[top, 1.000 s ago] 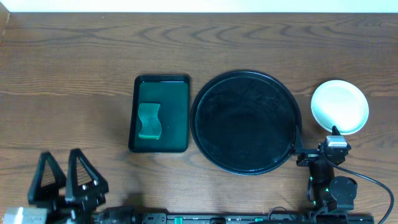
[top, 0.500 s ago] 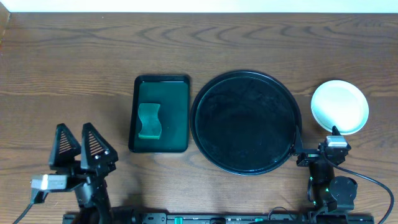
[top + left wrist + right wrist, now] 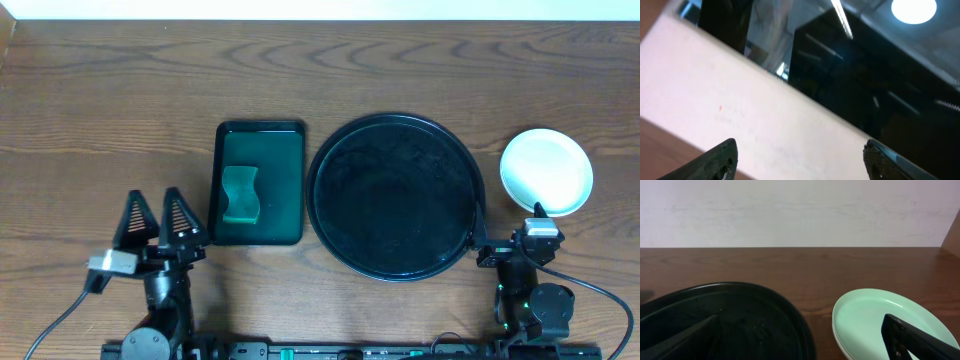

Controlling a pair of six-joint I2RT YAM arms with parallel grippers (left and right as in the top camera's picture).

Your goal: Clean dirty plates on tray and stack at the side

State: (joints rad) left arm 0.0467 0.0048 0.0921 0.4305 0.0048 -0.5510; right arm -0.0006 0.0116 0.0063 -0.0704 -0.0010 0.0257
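Note:
The black round tray point(image 3: 395, 195) lies at the table's middle right with nothing on it. It also shows in the right wrist view point(image 3: 740, 315). The plates point(image 3: 546, 170) sit stacked to the right of the tray, white overhead and pale mint in the right wrist view point(image 3: 880, 320). My right gripper point(image 3: 510, 212) is open at the front right, one finger over the tray's rim and one over the stack's near edge point(image 3: 800, 347). My left gripper point(image 3: 158, 212) is open and empty at the front left. Its wrist view point(image 3: 800, 165) shows wall, dark glass panels and a strip of the table.
A small rectangular dark green tray point(image 3: 285, 190) holding a green sponge point(image 3: 241, 194) lies left of the black tray, just right of my left gripper. The wall runs along the table's far edge.
My left arm has swung right and forward from the front left corner toward the green tray, fingers still open. The right arm, plates and tray have not moved.

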